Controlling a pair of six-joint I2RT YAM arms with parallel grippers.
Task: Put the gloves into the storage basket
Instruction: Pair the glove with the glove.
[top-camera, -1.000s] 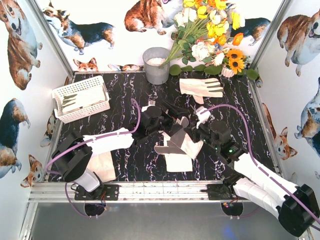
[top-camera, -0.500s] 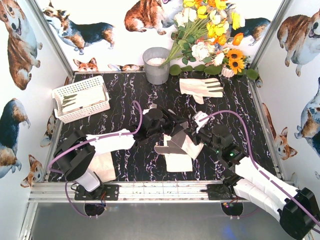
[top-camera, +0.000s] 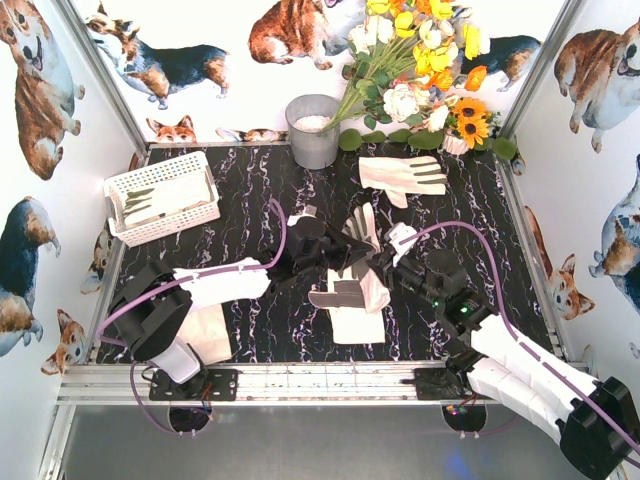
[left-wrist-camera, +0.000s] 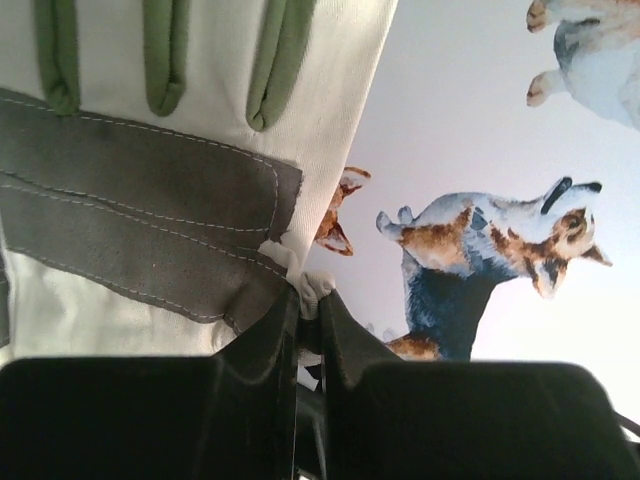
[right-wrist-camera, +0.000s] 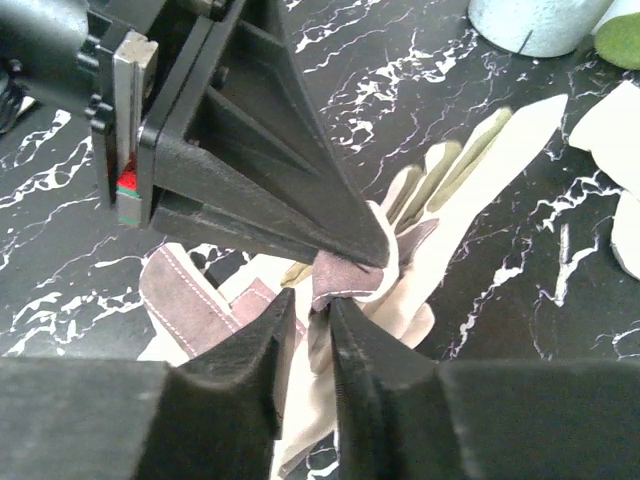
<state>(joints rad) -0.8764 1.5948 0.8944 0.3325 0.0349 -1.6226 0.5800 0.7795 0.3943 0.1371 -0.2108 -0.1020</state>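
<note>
At the table's middle, my left gripper (top-camera: 350, 262) is shut on a cream glove (top-camera: 362, 230) with grey patches, whose fingers stand up behind the jaws. The left wrist view shows the jaws (left-wrist-camera: 308, 292) pinching a fold of that glove (left-wrist-camera: 150, 210). My right gripper (top-camera: 384, 268) sits just right of it. In its own view the right gripper (right-wrist-camera: 310, 300) has a narrow gap between its fingers, at the same fold of glove (right-wrist-camera: 352, 275). A second glove (top-camera: 357, 322) lies flat below. The storage basket (top-camera: 118, 188) stands far left with gloves in it.
Another glove (top-camera: 402, 175) lies at the back right. One more glove (top-camera: 207, 332) lies under the left arm. A grey metal bucket (top-camera: 313, 132) and a bunch of flowers (top-camera: 420, 70) stand along the back wall. Printed walls close in both sides.
My left gripper has shut on the glove. My right gripper's jaws have parted from shut. The glove's fingers now stand upright behind the left gripper.
</note>
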